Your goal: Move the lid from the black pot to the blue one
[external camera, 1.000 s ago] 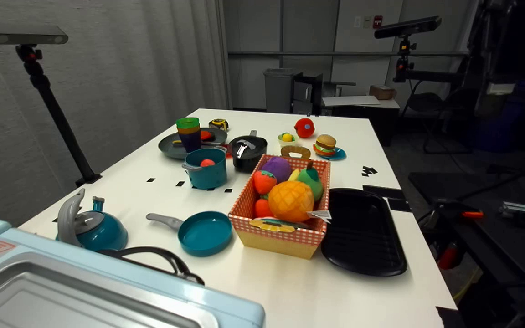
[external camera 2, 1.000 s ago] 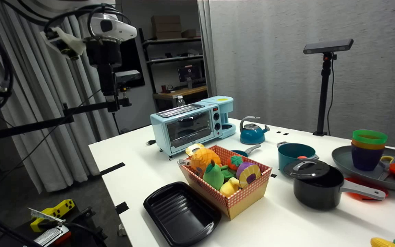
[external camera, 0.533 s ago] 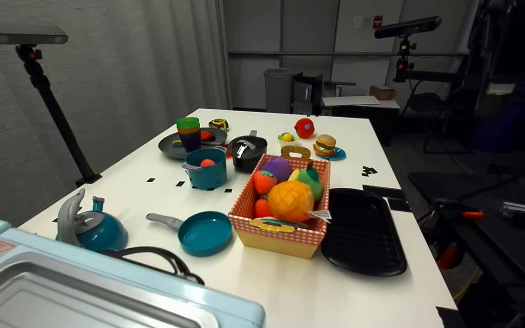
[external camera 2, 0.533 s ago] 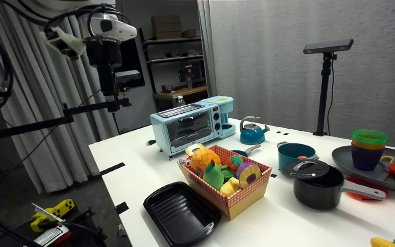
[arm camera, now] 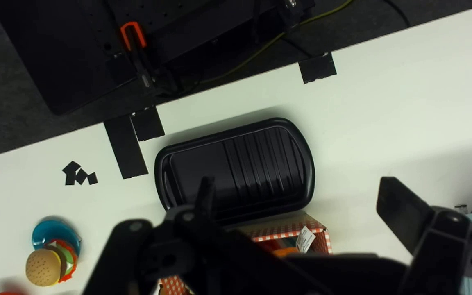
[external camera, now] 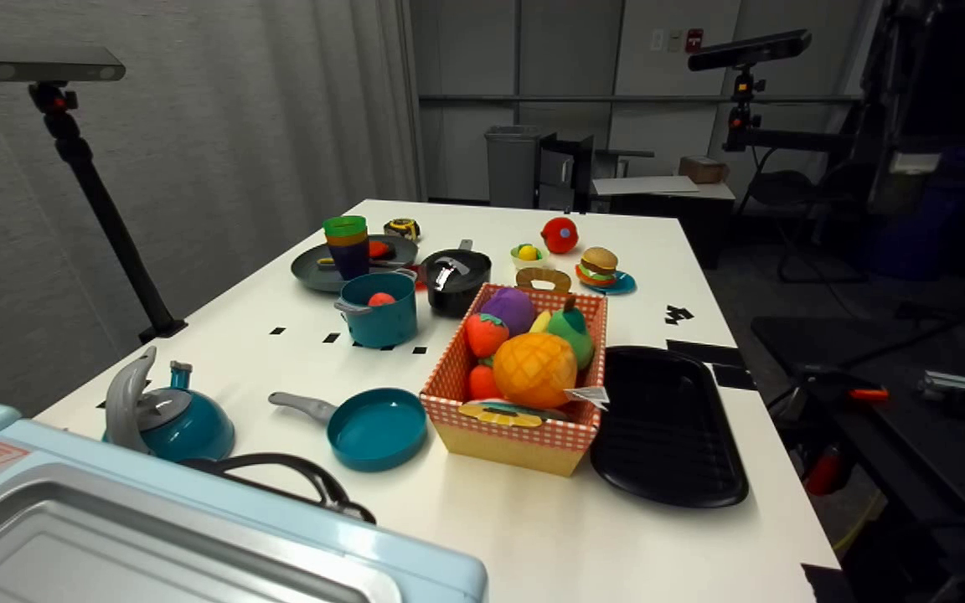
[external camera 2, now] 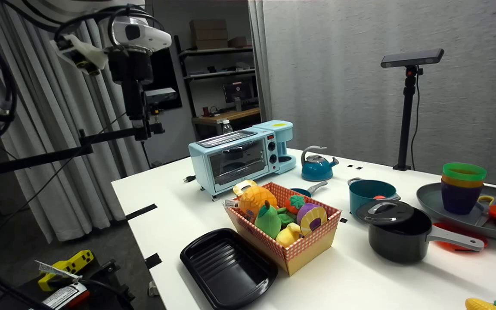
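The dark round lid [external camera 2: 385, 212] with a grey handle rests off-centre on the black pot [external camera 2: 399, 246], so part of the opening shows. The lid [external camera: 452, 268] and black pot [external camera: 451, 300] also show in an exterior view. The teal-blue pot [external camera 2: 362, 198] stands beside the black pot, without a cover, with a small red thing inside; it shows in an exterior view too [external camera: 392, 325]. My gripper [arm camera: 297, 182] is open and empty, with its fingers wide apart. In an exterior view the gripper [external camera 2: 142, 131] hangs high, far from both pots.
A fruit basket [external camera 2: 312, 252] stands between the flat black tray [external camera 2: 230, 269] and the pots. A grey plate [external camera 2: 429, 200] with stacked cups [external camera 2: 461, 200] is behind the black pot. A teal frying pan [external camera: 378, 429], kettle [external camera 2: 317, 170] and light-blue oven [external camera 2: 239, 159] stand farther along.
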`<state>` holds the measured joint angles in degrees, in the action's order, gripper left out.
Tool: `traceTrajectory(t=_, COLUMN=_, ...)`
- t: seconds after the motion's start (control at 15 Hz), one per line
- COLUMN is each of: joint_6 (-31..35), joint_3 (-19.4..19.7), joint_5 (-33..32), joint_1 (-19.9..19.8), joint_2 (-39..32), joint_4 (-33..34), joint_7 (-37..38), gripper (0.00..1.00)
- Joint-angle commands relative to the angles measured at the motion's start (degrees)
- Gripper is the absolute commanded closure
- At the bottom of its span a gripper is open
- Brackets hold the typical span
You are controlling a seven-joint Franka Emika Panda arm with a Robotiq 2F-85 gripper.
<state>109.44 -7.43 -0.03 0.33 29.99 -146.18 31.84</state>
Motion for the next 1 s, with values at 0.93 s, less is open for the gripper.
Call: traceTrajectory(t=0.93, joint_6=16.24, joint_3=0.38, joint_5=-9.78, joint_1=-7.41, joint_2=-16.30, joint_4=4.68, joint_7=15.04, gripper=0.00)
